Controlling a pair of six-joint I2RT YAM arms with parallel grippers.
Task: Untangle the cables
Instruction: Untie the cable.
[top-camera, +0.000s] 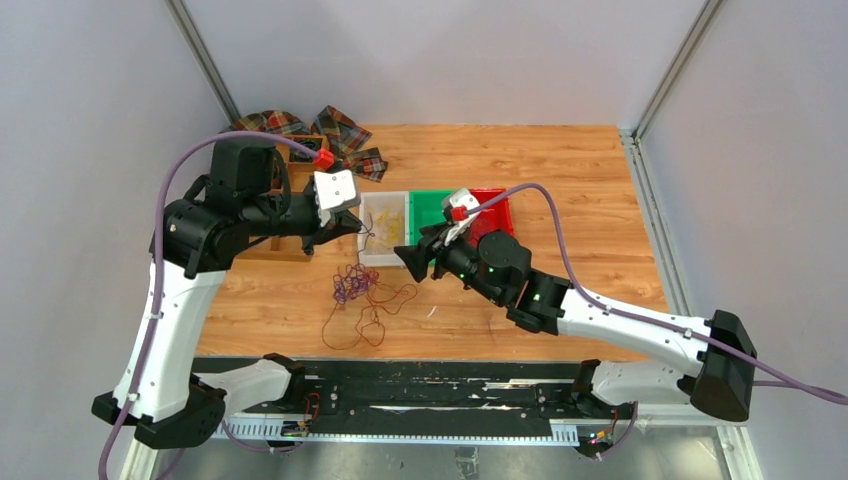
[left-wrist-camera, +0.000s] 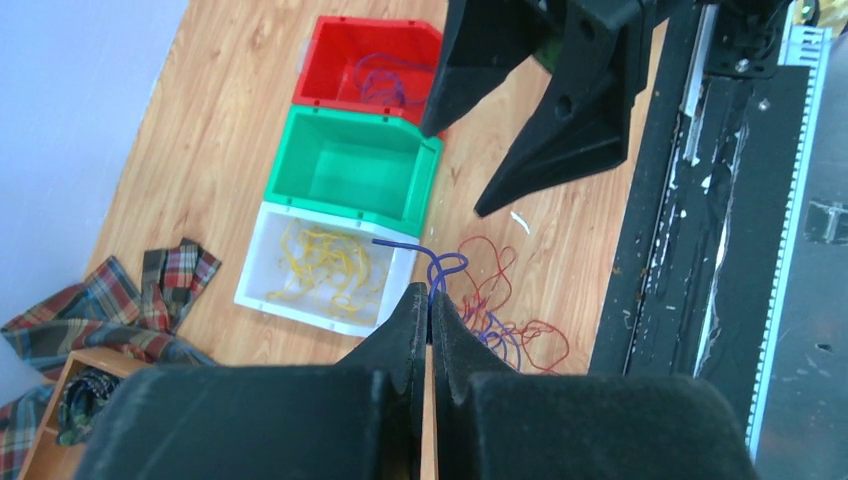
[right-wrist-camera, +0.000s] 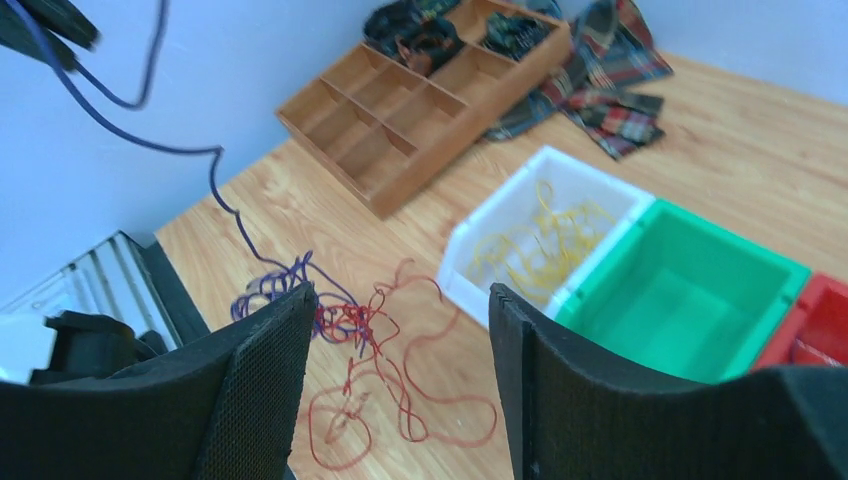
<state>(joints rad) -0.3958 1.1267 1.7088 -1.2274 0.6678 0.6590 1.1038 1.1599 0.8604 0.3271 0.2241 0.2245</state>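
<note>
Above the table (top-camera: 580, 180), beside the white bin (left-wrist-camera: 305, 310), the cables (top-camera: 353, 287) are hanging in a loose clump. The left gripper (left-wrist-camera: 428, 300), clenched on a purple wire (left-wrist-camera: 446, 264), is holding it up from the clump. The right gripper (right-wrist-camera: 398, 295) is hovering released and empty, and is probably needing to grip the hanging purple wire next.

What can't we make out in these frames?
The cables: crossings too small in top view, blurred in right wrist view.
Red bin: one corner behind the right gripper, left wrist view.
Wooden tray: contents blurred in right wrist view; left arm covers it from above.
</note>
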